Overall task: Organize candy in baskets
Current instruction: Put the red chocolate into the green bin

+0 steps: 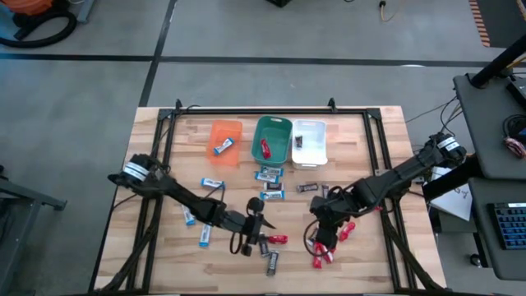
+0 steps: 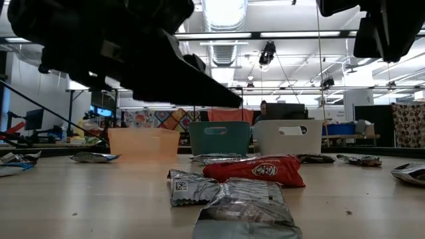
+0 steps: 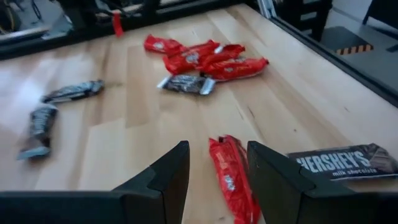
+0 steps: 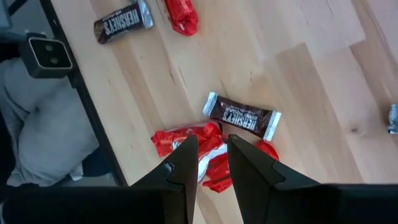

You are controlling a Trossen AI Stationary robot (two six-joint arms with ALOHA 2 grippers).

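Observation:
My left gripper hovers open just above the table's near middle, its fingers on either side of a red candy bar that lies flat, with a dark Hershey's bar beside it. My right gripper hangs open with a narrow gap above a small pile of red bars and a dark bar. The orange basket, teal basket and white basket stand in a row at the far edge, each with one candy inside.
Blue-and-white bars lie scattered left of the middle, with more near the teal basket. Dark bars lie by the near edge. In the low view a red bar and silver-grey wrappers lie close to the camera.

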